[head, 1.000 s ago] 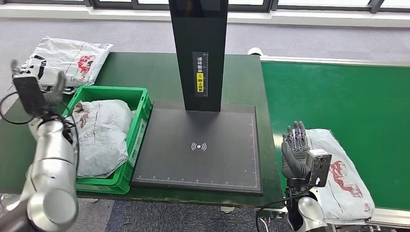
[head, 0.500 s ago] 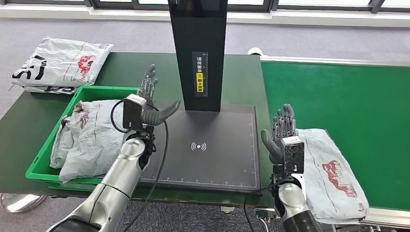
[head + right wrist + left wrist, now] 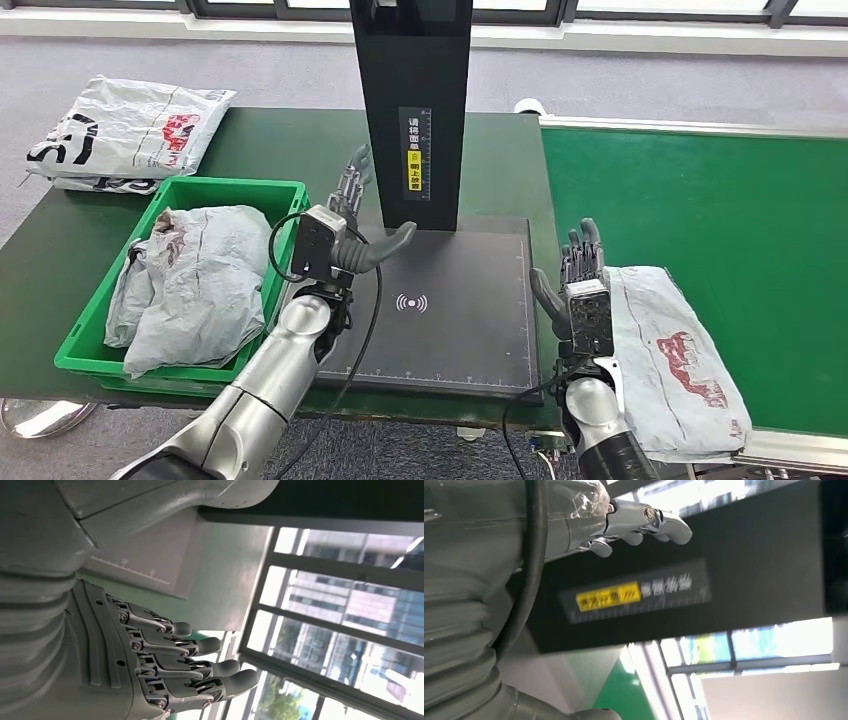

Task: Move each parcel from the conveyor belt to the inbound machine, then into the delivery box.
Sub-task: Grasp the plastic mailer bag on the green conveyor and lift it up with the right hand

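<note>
Fingers (image 3: 583,250) of both hands are spread and hold nothing; the parcel (image 3: 675,360) looks soft, light and slippery, so take its near edge.

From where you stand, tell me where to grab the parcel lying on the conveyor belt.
Probably its near left edge: the parcel lies flat and limp on the belt, right beside the open right hand, so sliding fingers under that loose edge from the left seems easiest.

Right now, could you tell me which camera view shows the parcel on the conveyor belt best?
The head view: the grey parcel lies whole on the green belt, just beside the right hand. The left wrist view shows the black scanner post, hand and windows, and the right wrist view shows fingers and windows; neither shows the parcel.
</note>
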{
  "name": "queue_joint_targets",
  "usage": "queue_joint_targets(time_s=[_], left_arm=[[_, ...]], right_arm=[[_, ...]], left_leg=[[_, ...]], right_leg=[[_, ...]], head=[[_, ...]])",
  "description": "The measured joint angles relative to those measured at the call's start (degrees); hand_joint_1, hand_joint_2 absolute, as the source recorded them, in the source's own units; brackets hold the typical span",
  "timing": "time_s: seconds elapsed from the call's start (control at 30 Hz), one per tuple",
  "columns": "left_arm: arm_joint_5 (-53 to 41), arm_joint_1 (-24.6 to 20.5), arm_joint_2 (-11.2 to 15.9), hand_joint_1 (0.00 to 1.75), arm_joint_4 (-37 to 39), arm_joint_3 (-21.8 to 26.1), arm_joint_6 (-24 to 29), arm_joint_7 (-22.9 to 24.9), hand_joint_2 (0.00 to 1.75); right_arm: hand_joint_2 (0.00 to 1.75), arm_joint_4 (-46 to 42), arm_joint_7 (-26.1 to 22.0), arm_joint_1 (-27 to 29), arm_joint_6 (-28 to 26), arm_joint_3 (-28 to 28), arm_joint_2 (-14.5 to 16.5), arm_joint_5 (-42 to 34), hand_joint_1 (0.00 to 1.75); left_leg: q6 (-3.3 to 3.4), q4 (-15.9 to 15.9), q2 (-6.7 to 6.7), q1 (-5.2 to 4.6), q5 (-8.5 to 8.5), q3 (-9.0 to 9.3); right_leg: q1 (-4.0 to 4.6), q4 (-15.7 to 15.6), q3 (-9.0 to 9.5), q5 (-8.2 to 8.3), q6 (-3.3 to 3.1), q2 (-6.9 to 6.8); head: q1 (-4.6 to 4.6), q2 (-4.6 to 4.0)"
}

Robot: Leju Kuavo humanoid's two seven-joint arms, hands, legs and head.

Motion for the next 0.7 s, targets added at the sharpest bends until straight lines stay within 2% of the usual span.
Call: queue_joint_targets(time_s=[0.2, 0.5, 0.6, 0.7], left_arm=[[-0.2, -0.6, -2.4, 0.00, 7.5, -4.6, -2.9, 0.5, 1.75], [0.3, -0.9, -4.7, 0.00, 15.0, -5.5, 1.3, -2.4, 1.75], [1.1, -1.0, -5.0, 0.00, 16.1, -5.5, 1.4, -3.0, 1.75], [1.6, -1.0, -5.1, 0.00, 16.8, -5.5, 1.5, -3.3, 1.75]], right_arm=[[1.75, 4.3, 1.3, -1.5, -4.0, 0.4, 0.6, 3.6, 0.00], [1.75, 9.1, 2.2, -1.9, -10.6, 0.4, 0.5, 9.6, 0.00], [1.75, 10.1, 2.9, -1.8, -12.9, -0.3, 0.2, 14.4, 0.00], [1.75, 10.6, 3.5, -1.6, -13.6, -3.7, 0.2, 22.4, 0.00]], left_leg=[[0.00, 0.0, 0.00, -0.01, 0.00, 0.00], [0.00, 0.0, 0.01, 0.00, 0.00, 0.01], [0.00, 0.0, 0.01, 0.00, 0.00, 0.01], [0.00, 0.0, 0.01, 0.00, 0.00, 0.01]], right_leg=[[-0.02, 0.0, 0.00, 0.00, 0.00, 0.02], [0.00, 0.0, -0.05, 0.00, 0.00, 0.04], [0.00, 0.0, -0.06, 0.00, 0.00, 0.04], [-0.02, 0.0, -0.05, 0.00, 0.00, 0.03]], head=[[0.00, 0.00], [-0.01, 0.00], [0.00, 0.00], [0.01, 0.00]])
